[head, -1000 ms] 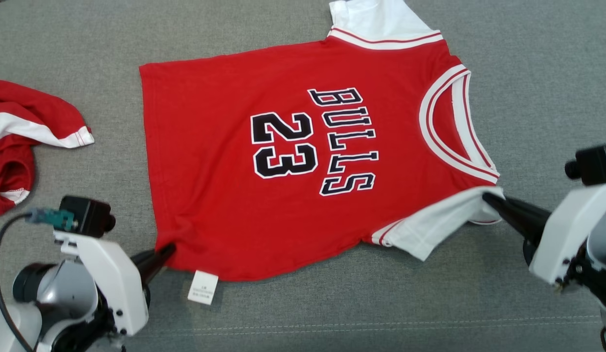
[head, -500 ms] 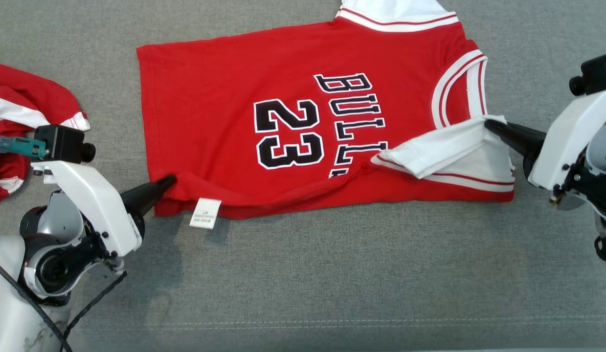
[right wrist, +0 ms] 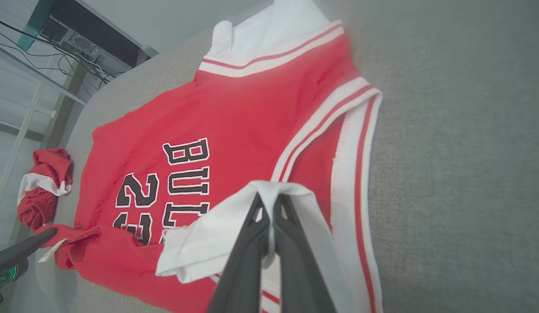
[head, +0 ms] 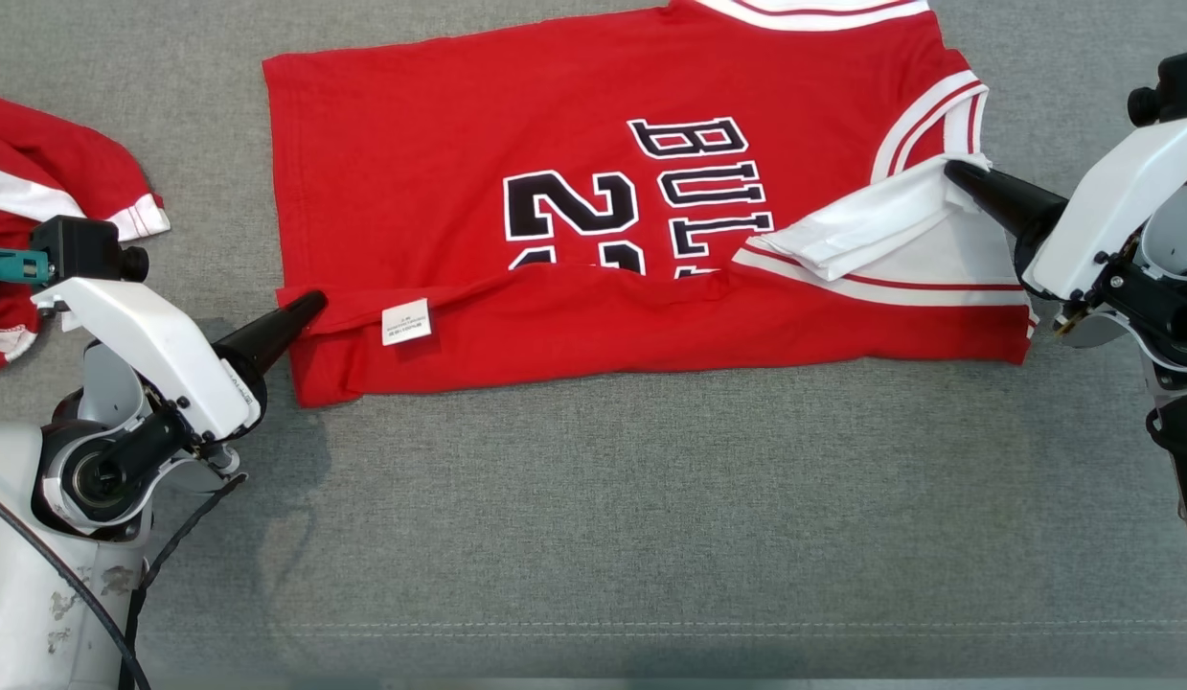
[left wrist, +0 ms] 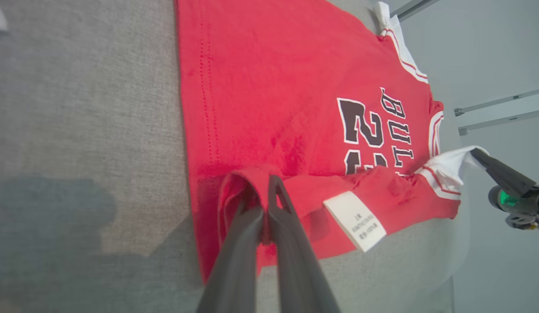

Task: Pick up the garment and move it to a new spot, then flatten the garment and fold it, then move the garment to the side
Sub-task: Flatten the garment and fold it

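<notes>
Jersey (head: 440,134) folded farther up, collar (head: 924,103) rightward; left fingers (head: 267,335) and right fingers (head: 991,196) pinch it.

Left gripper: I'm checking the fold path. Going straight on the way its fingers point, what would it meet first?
The left gripper, shut on the hem corner of the jersey, points across its flat red front, so it would likely meet that fabric first. Its height above the fabric is unclear.
</notes>
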`<state>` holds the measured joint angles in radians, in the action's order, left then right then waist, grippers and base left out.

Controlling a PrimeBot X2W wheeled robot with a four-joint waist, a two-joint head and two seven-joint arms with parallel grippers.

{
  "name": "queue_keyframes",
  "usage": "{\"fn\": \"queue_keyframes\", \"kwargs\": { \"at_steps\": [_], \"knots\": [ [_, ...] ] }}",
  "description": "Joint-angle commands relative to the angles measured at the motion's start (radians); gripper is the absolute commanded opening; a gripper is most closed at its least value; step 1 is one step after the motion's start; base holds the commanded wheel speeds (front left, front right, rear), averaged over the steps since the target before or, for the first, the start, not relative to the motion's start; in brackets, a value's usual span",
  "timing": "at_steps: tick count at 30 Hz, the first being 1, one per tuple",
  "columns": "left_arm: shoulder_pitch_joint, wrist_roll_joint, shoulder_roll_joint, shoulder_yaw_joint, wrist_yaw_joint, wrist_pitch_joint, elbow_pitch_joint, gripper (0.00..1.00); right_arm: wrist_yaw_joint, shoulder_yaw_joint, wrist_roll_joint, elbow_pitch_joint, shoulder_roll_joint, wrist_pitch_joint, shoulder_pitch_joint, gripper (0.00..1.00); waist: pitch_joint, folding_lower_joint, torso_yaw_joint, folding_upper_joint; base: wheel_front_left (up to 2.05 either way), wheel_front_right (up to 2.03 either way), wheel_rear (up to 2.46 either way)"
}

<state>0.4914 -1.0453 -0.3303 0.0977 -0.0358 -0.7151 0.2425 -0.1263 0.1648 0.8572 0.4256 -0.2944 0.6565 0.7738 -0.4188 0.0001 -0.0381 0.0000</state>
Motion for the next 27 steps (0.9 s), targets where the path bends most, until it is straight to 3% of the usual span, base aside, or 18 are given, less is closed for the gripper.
{"fn": "queue_keyframes", "kwargs": {
  "at_steps": [1,3,4,5,6,7,8,9,10,17,21,27],
  "knots": [
    [0.045,-0.009,-0.039,-0.047,-0.013,0.009,-0.013,0.0,-0.004,0.016,0.023,-0.013,-0.008,-0.019,0.022,0.0,-0.004,-0.0001,-0.003,0.0,0.0,0.0,0.0],
    [0.052,-0.011,-0.033,-0.045,-0.023,0.017,0.009,0.0,-0.004,0.036,0.039,0.0,-0.016,-0.055,0.035,0.22,-0.009,-0.0001,-0.007,0.0,0.0,0.0,0.0],
    [0.056,-0.012,-0.03,-0.044,-0.027,0.024,0.02,0.0,-0.004,0.042,0.048,0.014,-0.019,-0.069,0.038,0.27,-0.012,-0.0001,-0.008,0.0,0.0,0.0,0.0],
    [0.059,-0.013,-0.026,-0.044,-0.031,0.031,0.029,0.0,-0.004,0.052,0.05,0.022,-0.024,-0.088,0.044,0.68,-0.014,-0.0001,-0.01,0.0,0.0,0.0,0.0],
    [0.063,-0.016,-0.021,-0.046,-0.034,0.038,0.038,0.0,-0.004,0.062,0.057,0.028,-0.028,-0.108,0.049,1.0,-0.017,-0.0001,-0.013,0.0,0.0,0.0,0.0],
    [0.067,-0.016,-0.018,-0.048,-0.039,0.048,0.046,0.05,-0.004,0.067,0.071,0.038,-0.028,-0.124,0.052,1.0,-0.018,-0.0001,-0.014,0.0,0.0,0.0,0.0],
    [0.07,-0.016,-0.017,-0.049,-0.043,0.057,0.054,0.21,-0.004,0.075,0.079,0.044,-0.031,-0.139,0.056,1.0,-0.019,-0.0001,-0.015,0.0,0.0,0.0,0.0],
    [0.072,-0.014,-0.015,-0.051,-0.047,0.069,0.06,0.89,-0.004,0.083,0.085,0.043,-0.036,-0.167,0.061,1.0,-0.02,-0.0001,-0.016,0.0,0.0,0.0,0.0],
    [0.075,-0.013,-0.013,-0.054,-0.052,0.086,0.063,1.0,-0.004,0.082,0.1,0.049,-0.036,-0.19,0.062,1.0,-0.021,-0.0001,-0.017,0.0,0.0,0.0,0.0],
    [0.066,0.005,-0.009,-0.066,-0.074,0.179,0.072,1.0,-0.004,0.115,0.166,0.028,-0.072,-0.327,0.043,1.0,-0.019,-0.0001,-0.02,0.0,0.0,0.0,0.0],
    [0.035,0.075,-0.026,-0.067,-0.079,0.284,0.042,1.0,-0.004,0.138,0.169,-0.019,-0.115,-0.471,-0.007,1.0,-0.01,-0.0001,-0.024,0.0,0.0,0.0,0.0],
    [-0.076,0.238,-0.026,-0.045,-0.022,0.453,-0.05,1.0,-0.004,0.173,0.057,-0.068,-0.151,-0.751,-0.154,1.0,0.028,-0.0001,-0.02,0.0,0.0,0.0,0.0]
  ]
}}
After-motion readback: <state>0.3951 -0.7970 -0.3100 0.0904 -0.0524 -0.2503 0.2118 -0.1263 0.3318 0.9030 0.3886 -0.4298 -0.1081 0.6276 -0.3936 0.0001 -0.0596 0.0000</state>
